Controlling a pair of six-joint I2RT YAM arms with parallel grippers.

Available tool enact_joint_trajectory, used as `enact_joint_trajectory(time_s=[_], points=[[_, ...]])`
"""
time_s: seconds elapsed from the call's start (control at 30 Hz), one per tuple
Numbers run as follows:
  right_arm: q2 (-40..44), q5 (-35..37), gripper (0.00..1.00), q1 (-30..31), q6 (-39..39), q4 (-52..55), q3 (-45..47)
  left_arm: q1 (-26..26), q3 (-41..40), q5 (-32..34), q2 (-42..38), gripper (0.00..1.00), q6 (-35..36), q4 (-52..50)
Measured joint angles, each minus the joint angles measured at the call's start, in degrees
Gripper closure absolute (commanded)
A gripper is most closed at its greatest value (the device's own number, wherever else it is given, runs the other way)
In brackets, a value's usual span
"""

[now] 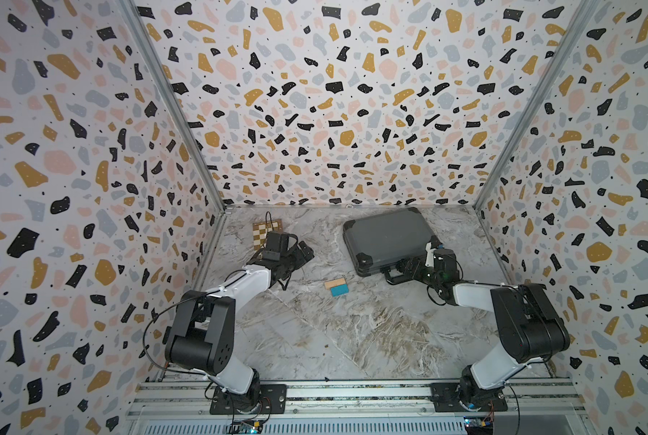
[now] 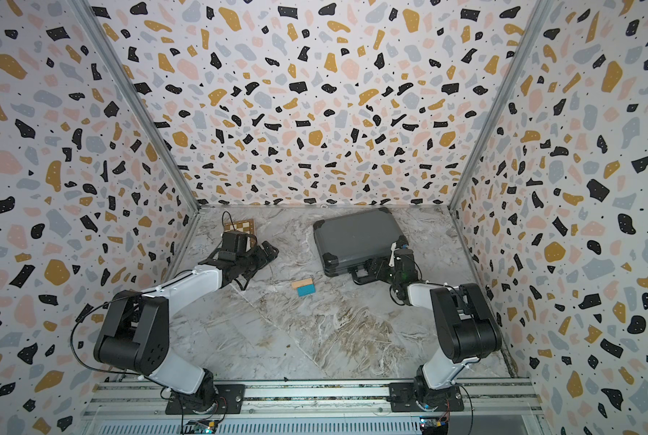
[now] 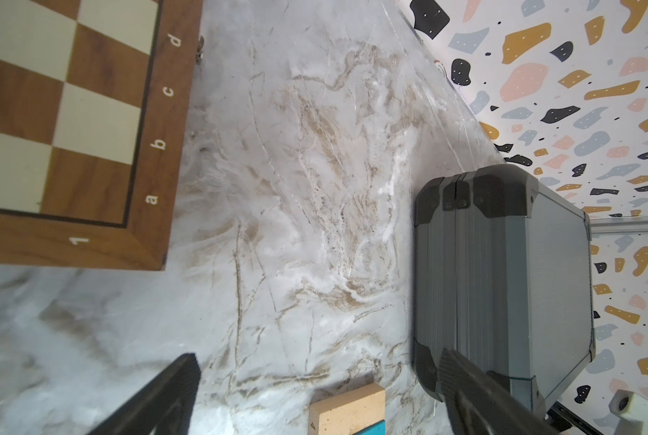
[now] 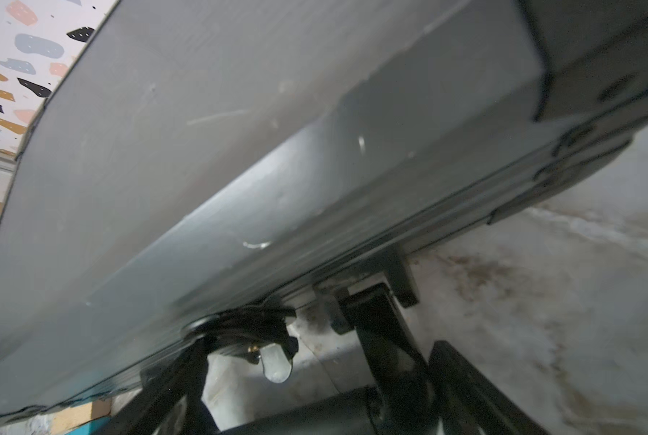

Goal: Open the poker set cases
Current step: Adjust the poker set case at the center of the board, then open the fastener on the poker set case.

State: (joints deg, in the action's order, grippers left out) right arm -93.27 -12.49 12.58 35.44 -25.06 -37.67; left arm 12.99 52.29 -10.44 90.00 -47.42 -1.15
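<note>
Watching my feeds: the poker set case (image 1: pixel 388 237) is lying flat and shut at the back right of the marble table (image 1: pixel 352 331), handle side facing the arms. The right gripper (image 1: pixel 405 269) is sitting low against that front edge. In its wrist view its jaws are standing wide, with a silver latch (image 4: pixel 275 363) and one end of the black handle (image 4: pixel 382 331) between them, and it's not clamping anything I can see. The left gripper (image 1: pixel 303 250) is hovering wide open and empty beside the chessboard (image 1: pixel 266 230), well away from the case. A tan block (image 1: pixel 334 283) and a teal block (image 1: pixel 339 290) are lying touching in between.
</note>
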Motion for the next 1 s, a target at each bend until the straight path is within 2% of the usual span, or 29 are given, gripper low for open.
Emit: enact_joint_trajectory(time_s=[0.23, 0.57, 0.67, 0.83, 1.0], points=[[-0.09, -5.20, 0.08, 7.34, 1.86, -1.62, -0.02, 0.59, -0.20, -0.50, 0.02, 0.01, -0.46, 1.60], [2.34, -5.18, 0.06, 8.55, 0.98, 1.92, -0.02, 2.16, 0.35, -0.07, 0.02, 0.01, -0.52, 2.23], [6.56, -4.22, 0.05, 8.90, -0.81, 6.34, -0.02, 4.96, 3.78, 1.49, 0.04, 0.01, 1.20, -0.50], [14.03, 0.11, 0.04, 8.92, -4.07, 10.58, 0.44, 9.81, 14.01, 1.22, 2.38, 0.01, 3.72, -1.40], [15.21, 1.81, 0.04, 8.52, -5.14, 11.21, 1.99, 12.44, 22.71, -1.36, 9.03, 0.01, 4.81, -0.94]])
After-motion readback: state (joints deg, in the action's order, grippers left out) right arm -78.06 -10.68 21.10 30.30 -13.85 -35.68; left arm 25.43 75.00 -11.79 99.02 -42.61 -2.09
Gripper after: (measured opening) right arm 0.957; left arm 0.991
